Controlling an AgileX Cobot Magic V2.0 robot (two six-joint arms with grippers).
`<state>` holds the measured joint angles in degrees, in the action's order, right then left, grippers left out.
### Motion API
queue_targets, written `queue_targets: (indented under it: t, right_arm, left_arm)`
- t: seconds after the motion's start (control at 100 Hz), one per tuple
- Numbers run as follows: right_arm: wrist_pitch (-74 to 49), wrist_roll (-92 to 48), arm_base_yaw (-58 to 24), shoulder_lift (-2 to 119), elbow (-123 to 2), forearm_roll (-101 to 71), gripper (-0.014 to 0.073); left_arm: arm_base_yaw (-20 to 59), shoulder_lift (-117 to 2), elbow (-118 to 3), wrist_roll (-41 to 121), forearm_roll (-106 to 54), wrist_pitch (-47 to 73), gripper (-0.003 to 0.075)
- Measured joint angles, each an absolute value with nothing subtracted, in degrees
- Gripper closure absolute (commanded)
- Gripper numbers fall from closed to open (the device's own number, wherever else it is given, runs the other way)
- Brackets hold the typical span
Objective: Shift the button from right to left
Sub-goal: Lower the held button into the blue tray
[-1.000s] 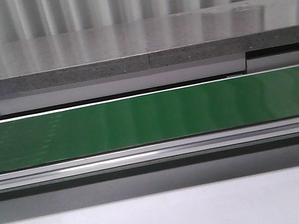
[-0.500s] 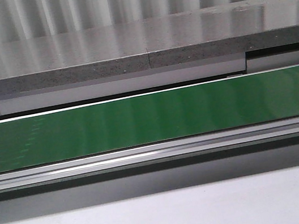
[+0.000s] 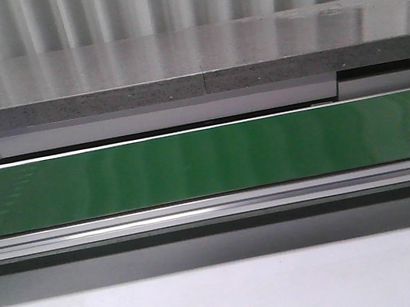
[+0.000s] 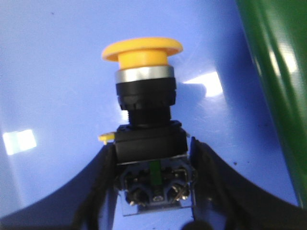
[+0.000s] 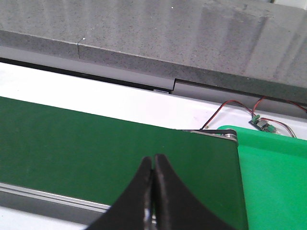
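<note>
Button (image 4: 146,139) sits clamped by its contact block between my left gripper's (image 4: 153,191) fingers, over a blue surface beside the green belt (image 4: 278,81); I cannot place it by any bench edge. I judge this the carry or set-down step: next, lower it gently and release. Yellow cap, silver ring, black collar. My right gripper (image 5: 152,165) is pressed closed, empty, above the belt.

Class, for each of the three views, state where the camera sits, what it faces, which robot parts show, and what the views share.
Front: looks forward over the green belt; no robot parts show.
Left wrist: above a blue surface; the left gripper holds the button.
Right wrist: over the belt's end and a green tray; the right gripper is shut, holding nothing.
Shared: all three show the belt.
</note>
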<state>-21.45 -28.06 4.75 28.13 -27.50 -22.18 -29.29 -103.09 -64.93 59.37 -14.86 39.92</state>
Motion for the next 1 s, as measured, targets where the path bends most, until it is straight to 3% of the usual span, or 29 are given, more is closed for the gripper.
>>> queue_targets:
  t: [0.77,0.87,1.0]
  right_arm:
    - [-21.45,-28.06,4.75,28.13,-27.50,-22.18,0.0662]
    - [-21.45,-28.06,4.75,28.13,-27.50,-22.18,0.0662]
    - [-21.45,-28.06,4.75,28.13,-27.50,-22.18,0.0662]
  left_arm:
    - [-29.43,-106.51,-65.94,62.31,-14.35,40.85,0.0735]
    - [-29.43,-106.51,-65.94,62.31,-14.35,40.85,0.0687]
    - [-29.43,-106.51,-65.94,62.31,-14.24,40.85,0.0563]
